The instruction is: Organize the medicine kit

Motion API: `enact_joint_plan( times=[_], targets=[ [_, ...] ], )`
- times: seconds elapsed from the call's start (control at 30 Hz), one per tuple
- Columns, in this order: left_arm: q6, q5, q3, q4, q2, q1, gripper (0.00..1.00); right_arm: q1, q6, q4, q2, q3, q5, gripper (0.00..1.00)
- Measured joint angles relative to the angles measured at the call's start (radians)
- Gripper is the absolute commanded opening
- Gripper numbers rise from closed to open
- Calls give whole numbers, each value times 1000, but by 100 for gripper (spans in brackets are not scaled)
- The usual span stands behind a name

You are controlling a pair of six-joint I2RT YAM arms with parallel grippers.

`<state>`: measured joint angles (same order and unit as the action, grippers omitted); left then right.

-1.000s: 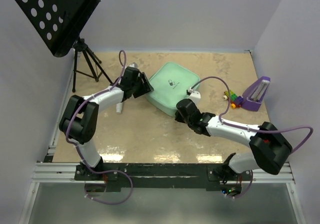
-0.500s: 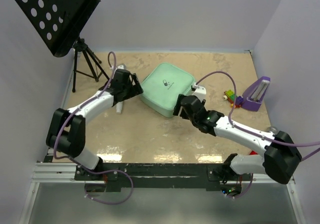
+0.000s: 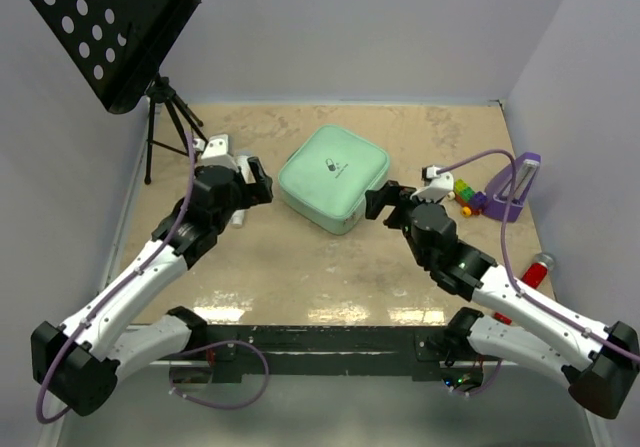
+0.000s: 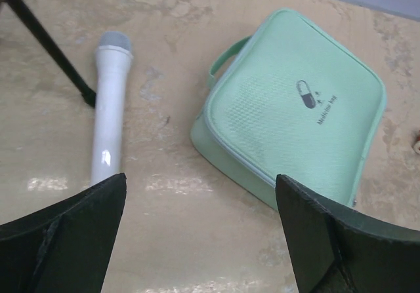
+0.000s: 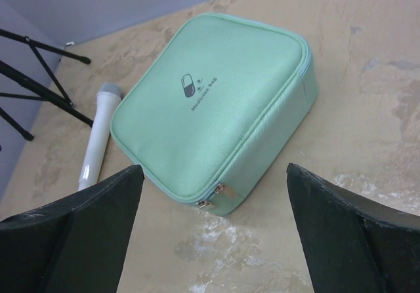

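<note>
The medicine kit is a pale mint-green zipped case with a capsule mark, lying flat and closed at mid-table. My left gripper hangs open just left of it, apart from it. In the left wrist view the medicine kit lies ahead and to the right of the left gripper. My right gripper is open at the kit's right near corner and not touching it. The right wrist view has the medicine kit ahead of the right gripper, with two zipper pulls at its near corner.
A white microphone lies on the table left of the kit, by a black tripod carrying a perforated music stand. A purple wedge and coloured toy blocks sit at the right. A red object lies near the right arm.
Both grippers have opened and let go of the kit. Both arms have risen higher above the table. The kit has shifted slightly left and lies flat.
</note>
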<state>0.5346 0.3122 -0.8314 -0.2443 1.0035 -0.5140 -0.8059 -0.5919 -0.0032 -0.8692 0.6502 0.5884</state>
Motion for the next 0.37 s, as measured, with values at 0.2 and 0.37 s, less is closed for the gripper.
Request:
enact_joint_plan(
  times=[0.2, 0.37],
  targets=[
    [-46, 85, 20, -87, -63, 2, 100, 0, 46, 60, 24, -34, 13, 98],
    [-58, 76, 84, -96, -157, 2, 100, 0, 67, 93, 54, -48, 0, 99]
  ],
)
